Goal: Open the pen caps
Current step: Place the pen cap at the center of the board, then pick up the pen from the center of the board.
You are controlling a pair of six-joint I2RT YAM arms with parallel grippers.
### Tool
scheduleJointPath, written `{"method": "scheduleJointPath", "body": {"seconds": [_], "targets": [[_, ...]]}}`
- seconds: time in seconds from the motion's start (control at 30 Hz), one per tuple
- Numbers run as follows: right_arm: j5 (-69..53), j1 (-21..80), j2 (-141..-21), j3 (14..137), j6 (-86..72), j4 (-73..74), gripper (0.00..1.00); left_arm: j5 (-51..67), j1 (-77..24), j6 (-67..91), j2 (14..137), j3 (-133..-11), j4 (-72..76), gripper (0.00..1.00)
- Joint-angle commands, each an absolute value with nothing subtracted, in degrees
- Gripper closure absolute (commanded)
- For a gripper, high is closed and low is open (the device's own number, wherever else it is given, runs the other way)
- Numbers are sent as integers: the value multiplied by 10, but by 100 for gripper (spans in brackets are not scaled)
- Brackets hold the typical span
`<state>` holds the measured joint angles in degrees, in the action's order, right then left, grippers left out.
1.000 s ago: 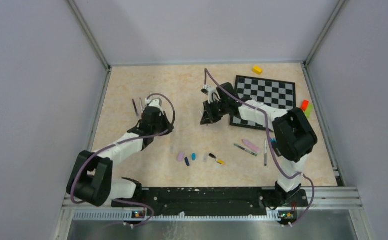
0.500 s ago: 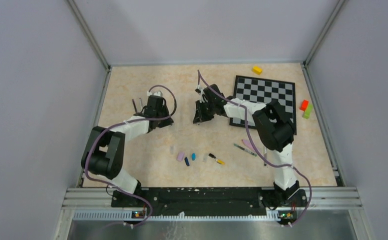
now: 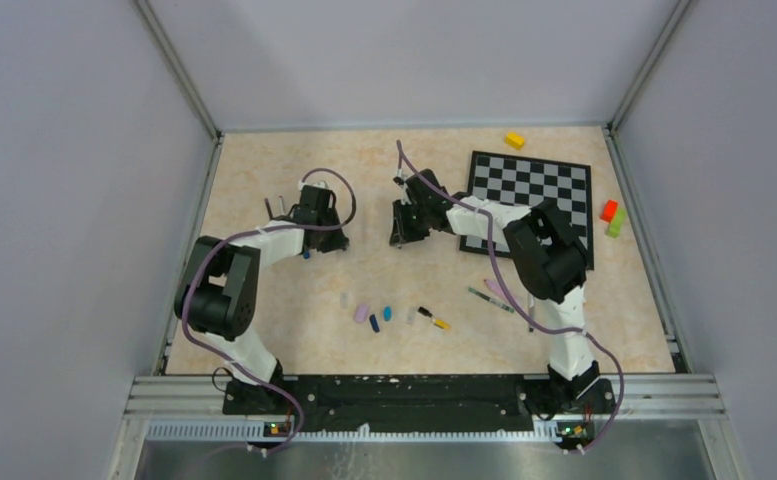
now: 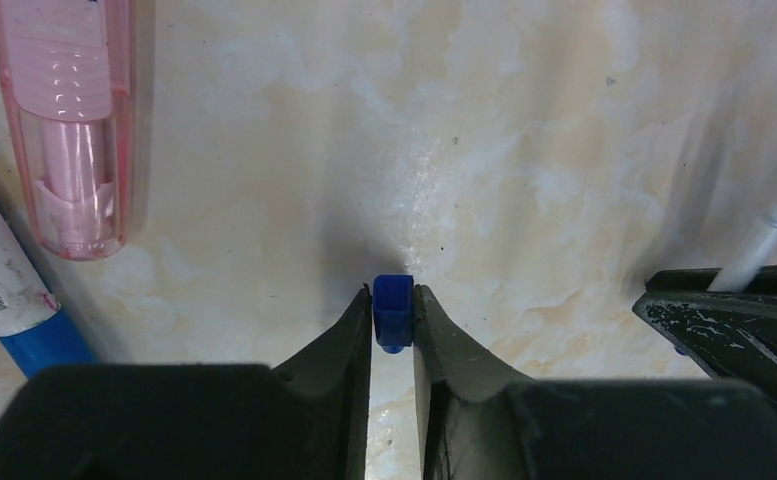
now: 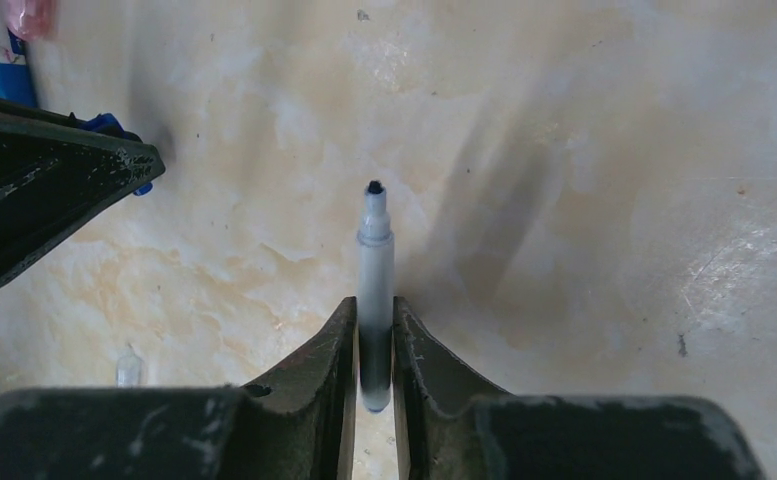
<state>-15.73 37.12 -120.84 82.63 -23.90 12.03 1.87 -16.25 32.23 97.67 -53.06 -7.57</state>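
Currently, the left gripper (image 4: 392, 298) is found clenched on a small blue pen cap (image 4: 393, 312), which is pinched between the two fingertips close over the marbled table (image 4: 524, 120). The right gripper (image 5: 374, 306) is found clamped on the barrel of an uncapped pen (image 5: 375, 255). Its dark tip is exposed and is pointed away from the wrist. The cap is thus held off the pen, and the two grippers are kept near each other but apart, over the far middle of the table and left of the chessboard (image 3: 530, 188).

In the left wrist view a pink translucent item (image 4: 69, 120) is seen lying flat on the table, just beside a white pen with a blue band (image 4: 9, 290). Whether the pink item is a cap or a pen cannot be told.

Nearer the arm bases, loose caps are noted in a short row: a lilac cap (image 3: 361, 313), a navy cap (image 3: 374, 323) and a light blue cap (image 3: 387, 312). A green pen (image 3: 489, 299) is recorded to their right. A yellow block (image 3: 514, 140) is noted at the far edge, and red and green blocks (image 3: 611, 214) at the right edge.
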Motion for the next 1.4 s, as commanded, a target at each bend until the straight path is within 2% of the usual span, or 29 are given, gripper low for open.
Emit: {"method": "scheduleJointPath", "body": {"seconds": [0.0, 0.17, 0.47, 0.63, 0.77, 0.87, 0.97, 1.03, 1.13, 1.2, 1.37], "targets": [[-118, 379, -1214, 849, -241, 131, 83, 15, -160, 314, 988, -539, -110, 75], [-102, 379, -1216, 848, -235, 140, 75, 14, -159, 311, 978, -540, -117, 73], [-100, 379, -1214, 849, -211, 142, 74, 23, -158, 301, 946, -553, -141, 71], [-126, 379, -1192, 858, -185, 142, 69, 26, -158, 285, 908, -563, -162, 62], [-119, 379, -1149, 850, -157, 142, 64, 17, -156, 265, 872, -566, -183, 60], [-113, 378, -1103, 829, -116, 140, 58, 29, -151, 240, 842, -558, -188, 54], [-127, 374, -1040, 790, -57, 138, 54, 80, -138, 201, 799, -530, -161, 40], [-154, 369, -989, 753, -8, 137, 50, 118, -126, 181, 771, -509, -137, 29], [-226, 354, -905, 690, 103, 152, 39, 143, -111, 170, 749, -490, -115, 22], [-275, 338, -857, 630, 180, 169, 30, 152, -98, 171, 750, -484, -108, 20], [-444, 282, -782, 533, 250, 175, 28, 160, -62, 191, 768, -470, -87, 20]]}}
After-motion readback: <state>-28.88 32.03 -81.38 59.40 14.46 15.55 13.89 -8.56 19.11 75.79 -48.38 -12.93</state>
